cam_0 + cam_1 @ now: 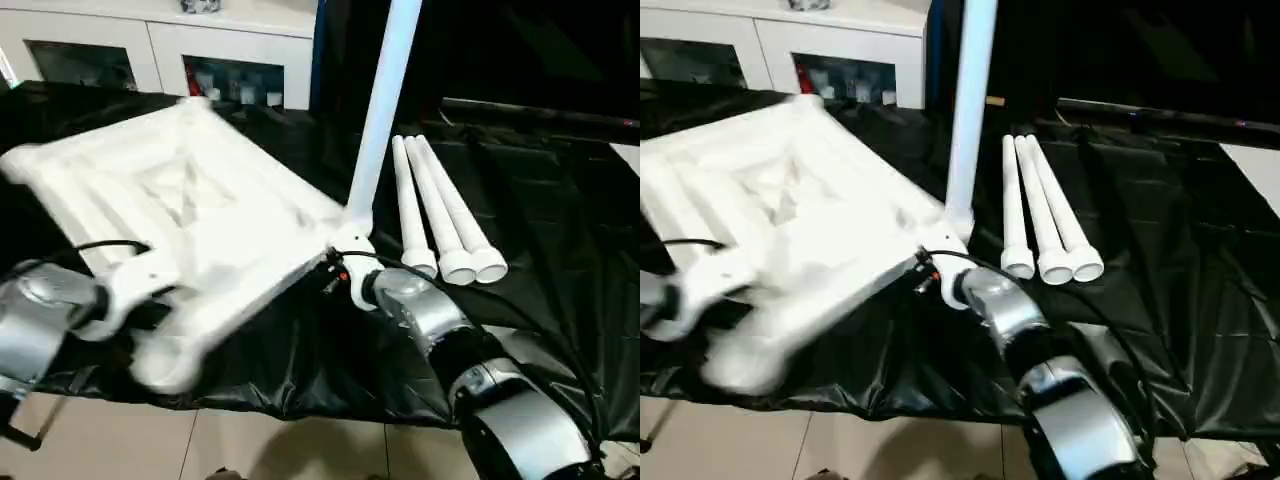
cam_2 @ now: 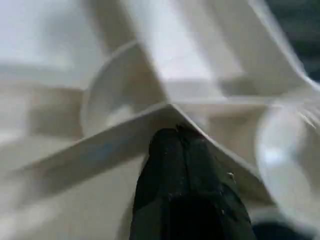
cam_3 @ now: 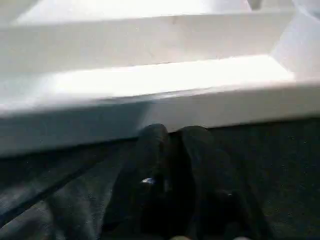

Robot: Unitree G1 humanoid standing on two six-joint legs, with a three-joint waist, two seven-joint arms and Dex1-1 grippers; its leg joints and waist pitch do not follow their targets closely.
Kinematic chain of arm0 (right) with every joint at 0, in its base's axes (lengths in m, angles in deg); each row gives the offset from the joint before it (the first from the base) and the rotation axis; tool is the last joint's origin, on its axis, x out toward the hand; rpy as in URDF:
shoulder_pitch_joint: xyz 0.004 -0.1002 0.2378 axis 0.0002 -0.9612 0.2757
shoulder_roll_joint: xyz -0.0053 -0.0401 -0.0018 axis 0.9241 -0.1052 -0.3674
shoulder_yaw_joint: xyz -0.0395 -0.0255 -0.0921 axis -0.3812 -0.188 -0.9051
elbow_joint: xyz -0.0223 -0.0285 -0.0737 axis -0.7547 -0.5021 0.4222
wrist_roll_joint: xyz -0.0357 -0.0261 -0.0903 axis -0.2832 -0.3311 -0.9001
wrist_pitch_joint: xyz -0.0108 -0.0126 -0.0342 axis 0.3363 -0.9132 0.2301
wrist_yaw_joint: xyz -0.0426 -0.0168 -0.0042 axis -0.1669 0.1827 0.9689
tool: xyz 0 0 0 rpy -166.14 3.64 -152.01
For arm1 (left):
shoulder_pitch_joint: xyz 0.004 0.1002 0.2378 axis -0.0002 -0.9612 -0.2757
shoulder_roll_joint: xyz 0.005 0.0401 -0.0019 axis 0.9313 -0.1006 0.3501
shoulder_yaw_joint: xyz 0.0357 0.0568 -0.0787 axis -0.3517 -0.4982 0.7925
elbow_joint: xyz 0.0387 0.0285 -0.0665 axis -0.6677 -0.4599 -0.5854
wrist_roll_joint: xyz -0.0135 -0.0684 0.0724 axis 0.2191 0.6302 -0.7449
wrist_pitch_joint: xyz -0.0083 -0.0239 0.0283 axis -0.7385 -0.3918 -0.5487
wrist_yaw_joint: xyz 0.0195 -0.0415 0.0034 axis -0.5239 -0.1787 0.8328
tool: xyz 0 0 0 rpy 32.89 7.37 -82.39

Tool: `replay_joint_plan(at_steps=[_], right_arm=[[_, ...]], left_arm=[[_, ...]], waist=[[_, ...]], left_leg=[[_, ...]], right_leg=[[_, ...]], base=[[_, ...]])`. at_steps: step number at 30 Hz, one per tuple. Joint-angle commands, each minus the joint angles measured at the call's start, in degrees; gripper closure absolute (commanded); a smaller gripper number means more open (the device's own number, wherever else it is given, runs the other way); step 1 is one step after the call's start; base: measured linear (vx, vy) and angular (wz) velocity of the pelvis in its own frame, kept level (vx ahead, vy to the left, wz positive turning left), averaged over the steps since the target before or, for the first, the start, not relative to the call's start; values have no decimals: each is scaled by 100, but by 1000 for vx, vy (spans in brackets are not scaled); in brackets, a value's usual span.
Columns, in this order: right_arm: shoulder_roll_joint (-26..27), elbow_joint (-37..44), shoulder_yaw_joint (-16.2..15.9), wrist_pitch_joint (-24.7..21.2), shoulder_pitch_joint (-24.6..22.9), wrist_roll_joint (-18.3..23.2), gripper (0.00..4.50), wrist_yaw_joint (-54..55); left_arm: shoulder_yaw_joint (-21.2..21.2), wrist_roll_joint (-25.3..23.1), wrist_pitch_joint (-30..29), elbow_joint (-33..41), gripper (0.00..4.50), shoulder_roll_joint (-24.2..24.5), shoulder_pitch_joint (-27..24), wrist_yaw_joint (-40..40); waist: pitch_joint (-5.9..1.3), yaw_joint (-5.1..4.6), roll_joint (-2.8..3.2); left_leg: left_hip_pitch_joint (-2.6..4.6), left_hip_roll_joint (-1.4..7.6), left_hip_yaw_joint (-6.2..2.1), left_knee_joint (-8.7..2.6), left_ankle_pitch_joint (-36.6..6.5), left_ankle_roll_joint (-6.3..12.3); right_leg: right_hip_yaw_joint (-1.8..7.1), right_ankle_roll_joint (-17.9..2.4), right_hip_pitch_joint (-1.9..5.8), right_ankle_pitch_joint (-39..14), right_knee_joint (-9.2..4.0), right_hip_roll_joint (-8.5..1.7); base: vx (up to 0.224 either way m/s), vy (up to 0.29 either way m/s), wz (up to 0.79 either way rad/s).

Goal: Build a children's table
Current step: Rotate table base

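Turning the upturned white top [image 1: 200,215], one leg [image 1: 380,110] standing in its corner socket, three legs [image 1: 445,215] beside it on the black bench [image 1: 560,200]; left tool [image 2: 182,145] clenched against a rib; right tool [image 3: 172,137] nearly closed by the rim (holding nothing visible); keep the top level before seating another leg.

Lab: black-draped bench [image 1: 560,240], white cabinets [image 1: 150,50]

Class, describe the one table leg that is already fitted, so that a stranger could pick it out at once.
Start at the white table top lying underside up on the black-covered work table. At its corner nearest the right gripper, the fitted leg rises steeply from a socket. The three loose legs beside it lie flat, side by side.
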Motion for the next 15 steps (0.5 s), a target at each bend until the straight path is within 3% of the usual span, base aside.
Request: replay_joint_plan(at_steps=[1,5,7,10,15], right_arm=[[94,-108,78,147,180,70,413,69],[265,-419,122,386,344,50,441,99],[284,-456,124,412,361,43,446,113],[358,-581,152,511,400,41,446,138],[298,-594,279,597,415,80,446,227]], left_arm=[[-232,79,-33,173,450,-230,110,-59],[-594,-50,14,62,450,-787,401,193],[-634,-89,19,31,450,-846,447,256],[-593,-425,442,-755,450,-1325,877,1056],[-478,-640,722,-1350,450,-1508,1176,1709]], waist=[[-365,-17,172],[-362,-55,182],[-375,-83,176],[-385,-100,202],[-396,-115,195]], left_leg=[[59,143,-55,-363,-1293,-308],[63,143,-56,-353,-1377,-297],[39,141,-67,-353,-1315,-289],[29,120,-62,-330,-1253,-220],[39,126,-66,-322,-1267,-170]], right_leg=[[334,-1184,274,-779,-331,-432],[336,-1143,277,-957,-362,-441],[328,-1144,300,-880,-344,-436],[329,-1143,313,-774,-347,-421],[316,-1196,309,-690,-347,-413]], base=[[0,0,0],[0,0,0],[0,0,0],[0,0,0],[0,0,0]])
